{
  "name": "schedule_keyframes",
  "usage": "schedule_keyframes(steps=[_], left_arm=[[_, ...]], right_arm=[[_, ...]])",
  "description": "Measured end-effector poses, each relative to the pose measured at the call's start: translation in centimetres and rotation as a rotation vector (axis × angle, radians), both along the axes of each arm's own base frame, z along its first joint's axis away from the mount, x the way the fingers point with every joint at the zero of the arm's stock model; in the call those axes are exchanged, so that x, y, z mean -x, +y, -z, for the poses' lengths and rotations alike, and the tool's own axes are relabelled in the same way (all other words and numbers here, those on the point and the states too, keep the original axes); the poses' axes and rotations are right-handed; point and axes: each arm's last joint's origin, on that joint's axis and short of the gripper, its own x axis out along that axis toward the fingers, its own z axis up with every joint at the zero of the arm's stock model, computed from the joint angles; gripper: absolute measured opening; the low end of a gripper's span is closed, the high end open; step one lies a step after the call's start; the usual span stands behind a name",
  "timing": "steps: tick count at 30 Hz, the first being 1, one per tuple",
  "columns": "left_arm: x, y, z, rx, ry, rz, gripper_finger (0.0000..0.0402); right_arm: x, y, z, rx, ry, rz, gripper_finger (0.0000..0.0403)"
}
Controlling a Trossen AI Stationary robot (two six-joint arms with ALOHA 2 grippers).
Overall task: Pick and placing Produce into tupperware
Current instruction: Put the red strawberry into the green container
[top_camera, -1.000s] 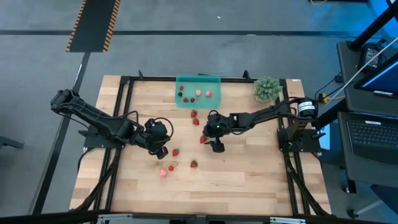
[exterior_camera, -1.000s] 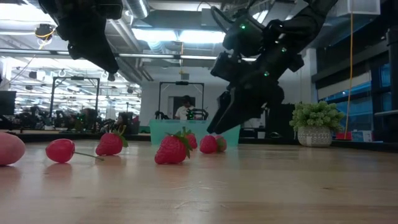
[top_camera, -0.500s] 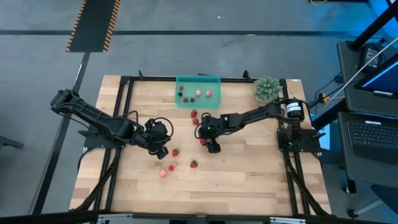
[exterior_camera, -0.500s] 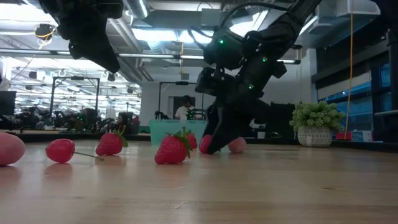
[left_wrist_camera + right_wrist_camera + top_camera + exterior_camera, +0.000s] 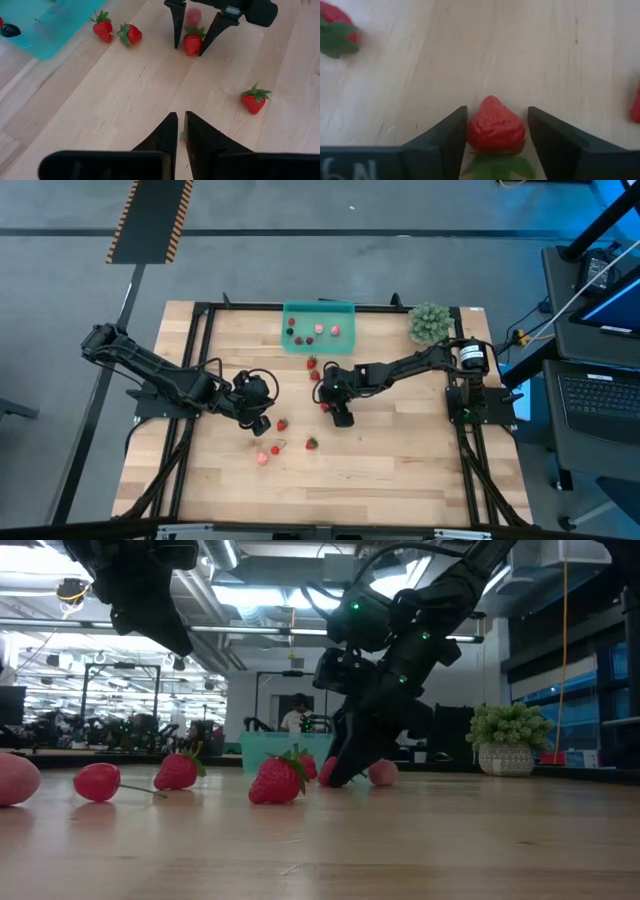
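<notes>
The right gripper [image 5: 496, 137] stands open around a red strawberry [image 5: 495, 125] in the middle of the high view, tip pointing away. The left gripper [image 5: 180, 131] is pinched shut, empty.

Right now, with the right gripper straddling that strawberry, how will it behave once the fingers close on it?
The strawberry tapers to a point, so it may squirt forward out of the right gripper if pinched near the tip. Its surface looks glossy and bumpy, probably a bit slippery. It lies on its side on the table, likely light and apt to roll if nudged.
</notes>
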Motion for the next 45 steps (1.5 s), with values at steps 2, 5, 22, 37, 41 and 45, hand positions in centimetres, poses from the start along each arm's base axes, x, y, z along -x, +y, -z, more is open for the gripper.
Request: schedule_keyframes(steps=[2, 5, 22, 37, 41, 45], left_arm=[[0.0, 0.0, 0.0, 0.0, 0.0, 0.0, 0.0024], [0.0, 0.0, 0.0, 0.0, 0.0, 0.0, 0.0021], [0.0, 0.0, 0.0, -0.004, 0.006, -0.001, 0.0013], [-0.4, 2.2, -1.0, -0.453, -0.093, -0.228, 0.0034], [-0.6, 3.2, -1.1, -0.461, -0.08, -0.268, 0.004], [-0.8, 4.1, -1.1, -0.46, -0.081, -0.311, 0.0046]], right_arm=[[0.0, 0.0, 0.0, -0.009, 0.001, 0.018, 0.0184], [-0.2, 0.0, -0.2, -0.018, 0.002, 0.03, 0.0155], [-1.1, -5.1, -12.0, 0.063, -0.157, 0.102, 0.0144], [3.8, -18.6, -18.3, 0.095, -0.315, 0.357, 0.0145], [3.4, -20.2, -15.8, 0.037, -0.262, 0.376, 0.0145], [2.6, -21.1, -13.2, 0.019, -0.211, 0.386, 0.0145]])
